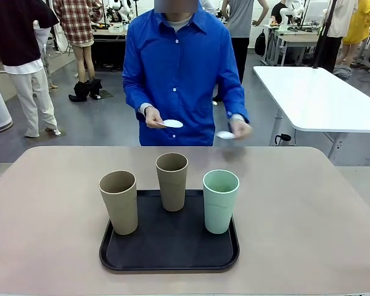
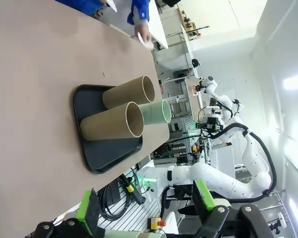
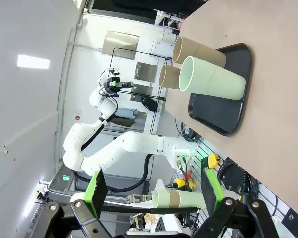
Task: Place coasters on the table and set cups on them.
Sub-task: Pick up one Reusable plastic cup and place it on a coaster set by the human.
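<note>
Cups (image 1: 172, 180): we see two tan, one mint, upright on the black tray (image 1: 169, 259), near middle of the table (image 1: 308, 216).
Coasters (image 1: 172, 124): two, in the person's hands (image 1: 153, 118), far side.
Left gripper (image 2: 145, 206): spread wide, empty.
Right gripper (image 3: 154, 188): spread wide, empty.

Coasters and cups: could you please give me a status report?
Left gripper open, empty; right gripper open, empty. Three cups on black tray. Two coasters in person's hands, none on table yet. Nothing blocking the cups.

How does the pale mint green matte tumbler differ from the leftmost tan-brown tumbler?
Colour: the mint green tumbler is pale green, the leftmost tumbler tan-brown. Place: the green one stands at the right of the black tray, the tan one at its left. Both stand upright, handleless.
</note>
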Controlling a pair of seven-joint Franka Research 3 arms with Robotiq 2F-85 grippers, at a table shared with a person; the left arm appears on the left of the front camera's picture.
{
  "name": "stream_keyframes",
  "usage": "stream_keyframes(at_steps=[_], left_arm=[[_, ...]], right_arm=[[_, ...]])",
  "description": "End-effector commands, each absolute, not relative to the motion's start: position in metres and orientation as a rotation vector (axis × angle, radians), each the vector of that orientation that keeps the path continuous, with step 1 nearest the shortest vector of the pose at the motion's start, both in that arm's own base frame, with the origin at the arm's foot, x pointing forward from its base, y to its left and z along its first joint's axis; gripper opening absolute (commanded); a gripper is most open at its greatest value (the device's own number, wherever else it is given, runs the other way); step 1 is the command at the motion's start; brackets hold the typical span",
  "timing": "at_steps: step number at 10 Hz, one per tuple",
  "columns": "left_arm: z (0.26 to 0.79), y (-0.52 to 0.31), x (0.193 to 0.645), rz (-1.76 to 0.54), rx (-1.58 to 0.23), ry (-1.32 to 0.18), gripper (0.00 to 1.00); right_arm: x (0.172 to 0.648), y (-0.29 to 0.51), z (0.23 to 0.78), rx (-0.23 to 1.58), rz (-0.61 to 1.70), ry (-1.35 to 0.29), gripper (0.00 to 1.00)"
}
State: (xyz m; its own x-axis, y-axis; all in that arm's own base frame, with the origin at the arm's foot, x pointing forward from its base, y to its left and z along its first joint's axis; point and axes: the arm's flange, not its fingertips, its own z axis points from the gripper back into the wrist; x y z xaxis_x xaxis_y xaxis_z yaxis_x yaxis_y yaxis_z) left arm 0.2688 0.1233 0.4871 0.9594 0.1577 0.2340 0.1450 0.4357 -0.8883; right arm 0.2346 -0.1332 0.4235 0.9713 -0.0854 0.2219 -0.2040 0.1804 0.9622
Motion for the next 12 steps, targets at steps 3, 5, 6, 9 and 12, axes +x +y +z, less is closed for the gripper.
stream_keyframes(at_steps=[3, 5, 6, 9, 12], left_arm=[[0.4889, 0.1235, 0.2689, 0.003, -1.14, -0.309, 1.0], [0.4889, 0.1235, 0.2689, 0.003, -1.14, -0.309, 1.0], [0.4889, 0.1235, 0.2689, 0.003, -1.14, -0.309, 1.0], [0.4889, 0.1235, 0.2689, 0.003, -1.14, -0.309, 1.0], [0.4889, 0.1235, 0.2689, 0.003, -1.14, -0.309, 1.0]], right_arm=[[0.234, -0.1353, 0.4234, 1.392, 0.08, -0.255, 1.0], [0.234, -0.1353, 0.4234, 1.392, 0.08, -0.255, 1.0], [0.234, -0.1353, 0.4234, 1.392, 0.08, -0.255, 1.0], [0.234, -0.1353, 0.4234, 1.392, 0.08, -0.255, 1.0], [0.234, -0.1353, 0.4234, 1.392, 0.08, -0.255, 1.0]])
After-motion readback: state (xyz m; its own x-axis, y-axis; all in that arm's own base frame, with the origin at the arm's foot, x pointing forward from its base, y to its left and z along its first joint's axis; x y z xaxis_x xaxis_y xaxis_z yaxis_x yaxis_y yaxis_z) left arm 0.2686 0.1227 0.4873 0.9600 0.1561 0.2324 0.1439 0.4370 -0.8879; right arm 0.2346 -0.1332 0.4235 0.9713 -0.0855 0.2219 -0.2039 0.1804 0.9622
